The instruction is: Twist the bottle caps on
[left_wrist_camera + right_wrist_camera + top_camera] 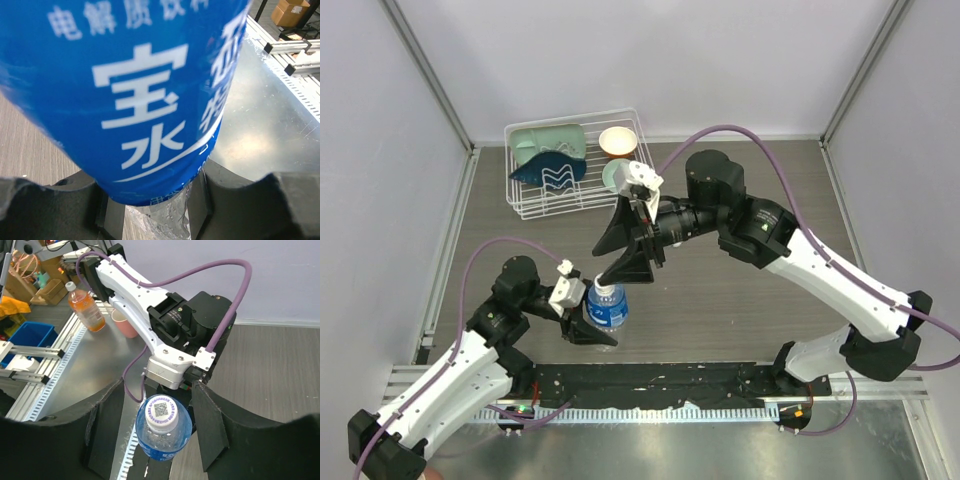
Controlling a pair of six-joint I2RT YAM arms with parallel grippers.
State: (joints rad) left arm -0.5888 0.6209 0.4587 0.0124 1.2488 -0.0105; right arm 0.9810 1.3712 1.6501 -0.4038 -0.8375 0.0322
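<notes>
The blue-label bottle (607,310) is held upright above the table's front. My left gripper (582,325) is shut on its lower body. In the left wrist view the blue label (135,90) fills the frame between my fingers (250,205). A white cap (607,292) with a printed code sits on its neck, seen from above in the right wrist view (161,411). My right gripper (623,262) hovers over the cap, open. Its pads (209,430) stand apart on either side of the cap, not touching it. The plain bottle and the second cap are out of view.
A white wire rack (570,190) at the back left holds pale green bowls (548,140), a cream bowl (618,140) and a dark blue item (548,172). A black slotted rail (660,385) runs along the front edge. An orange drink bottle (87,307) stands beyond it.
</notes>
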